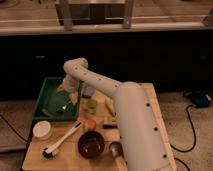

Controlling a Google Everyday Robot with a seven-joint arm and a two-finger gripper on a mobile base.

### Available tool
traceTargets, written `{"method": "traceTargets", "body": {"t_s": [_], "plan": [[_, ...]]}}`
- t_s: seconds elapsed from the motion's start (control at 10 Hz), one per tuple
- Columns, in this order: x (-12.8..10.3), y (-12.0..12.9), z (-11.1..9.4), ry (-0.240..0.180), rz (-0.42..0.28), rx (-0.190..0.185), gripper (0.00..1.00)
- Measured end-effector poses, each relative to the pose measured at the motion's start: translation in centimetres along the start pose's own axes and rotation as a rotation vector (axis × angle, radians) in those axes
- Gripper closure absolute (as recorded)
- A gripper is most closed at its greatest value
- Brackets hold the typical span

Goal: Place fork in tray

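Note:
The green tray sits at the back left of the wooden table. A slim shiny silver fork shows inside the tray, near its right side. My gripper hangs over the right part of the tray, right above the fork and very close to it. It does not hold the fork. My white arm reaches in from the lower right across the table.
On the wooden table: a white-handled brush, a dark-brown bowl, a small white cup, an orange fruit, a green cup, a yellow item, a metal cup. A dark counter stands behind.

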Motion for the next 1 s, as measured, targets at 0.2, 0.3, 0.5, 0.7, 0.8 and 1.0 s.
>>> {"method": "traceTargets", "body": {"t_s": [0.2,0.3,0.5,0.7,0.8,1.0], "plan": [[-0.05,-0.05,0.01,-0.003,-0.004,0.002,0.20],[-0.08,-0.08,0.01,-0.005,-0.006,0.003,0.20],[-0.26,-0.21,0.01,-0.010,-0.015,0.007,0.20],[-0.29,-0.19,-0.02,-0.015,-0.019,0.010,0.20],[-0.30,-0.19,-0.01,-0.015,-0.019,0.010,0.20],[-0.34,-0.22,0.02,-0.015,-0.020,0.009,0.20]]}}
